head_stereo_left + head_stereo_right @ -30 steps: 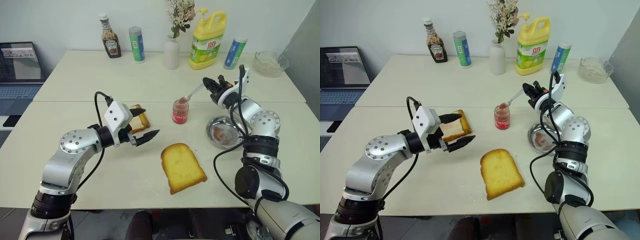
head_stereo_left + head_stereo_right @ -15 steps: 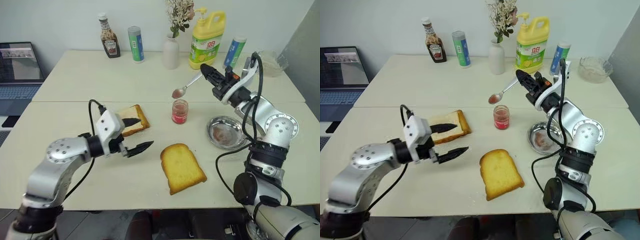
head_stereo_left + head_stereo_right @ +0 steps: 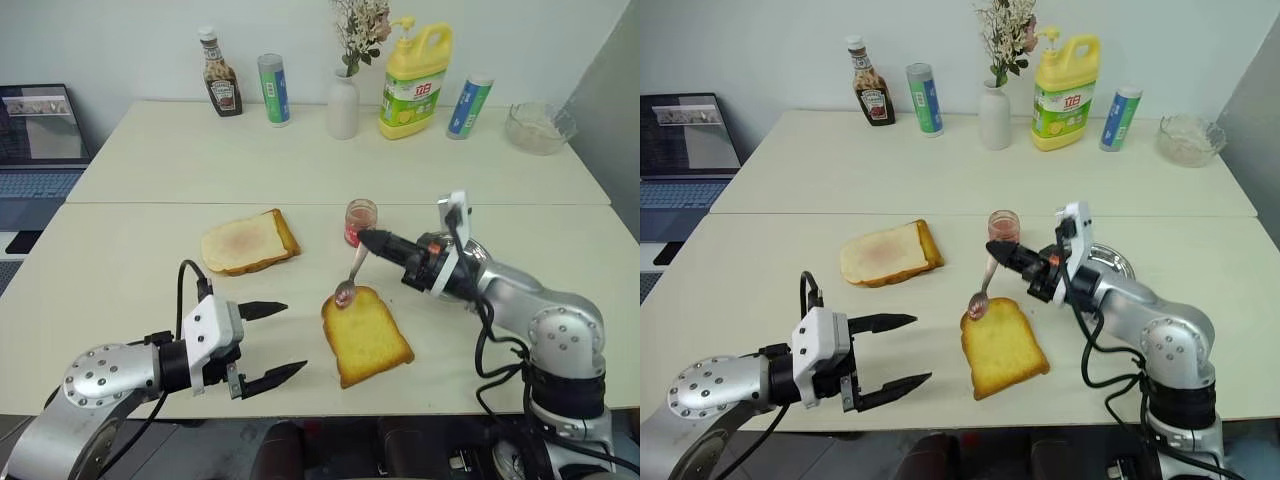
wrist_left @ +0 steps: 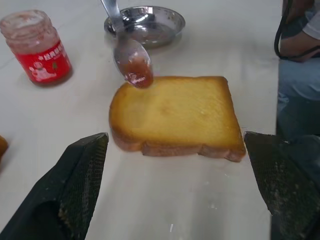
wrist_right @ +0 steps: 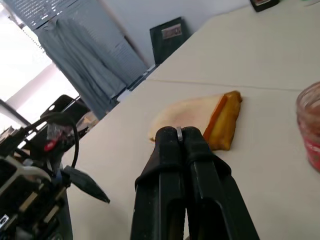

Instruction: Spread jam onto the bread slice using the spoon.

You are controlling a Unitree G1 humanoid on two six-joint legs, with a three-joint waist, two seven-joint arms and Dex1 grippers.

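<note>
Left eye view: right gripper at centre frame is clamped on the spoon handle, jam-loaded bowl tilted down over the rounded top edge of the bread slice at lower centre. Jam jar sits just above it. Left gripper at lower left is spread wide, holding nothing, apart from the bread.
</note>
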